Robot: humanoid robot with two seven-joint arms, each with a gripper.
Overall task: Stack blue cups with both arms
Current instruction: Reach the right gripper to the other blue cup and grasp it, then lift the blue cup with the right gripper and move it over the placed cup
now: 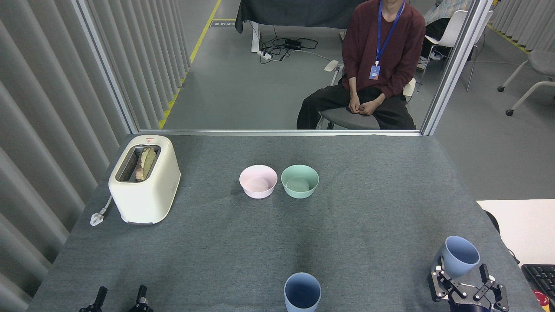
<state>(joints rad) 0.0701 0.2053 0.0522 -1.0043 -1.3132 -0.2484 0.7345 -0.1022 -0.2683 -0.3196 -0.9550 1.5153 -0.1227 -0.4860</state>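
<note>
Head view shows my right hand (461,277) at the bottom right corner of the bench (368,216), fingers spread wide w/ one blue cup (456,256) just behind them. This cup leans a bit to the right; its lower part sits between the two black fingers, but I cannot tell if the pads touch it. So the hand is wide, not gripping anything that I can confirm.

My left hand (120,297) is at the bottom left edge — only two black fingertips stick up, well apart from each other, so it looks open and holds nothing.

2nd blue cup (302,292) stands upright at the bottom centre, near edge of the bench, well apart from both hands.

Further back: pink bowl (258,181) and mint-green bowl (299,181) side by side, approx. mid-bench. Cream toaster (145,178) w/ bread in the slot stands at the left.
</note>
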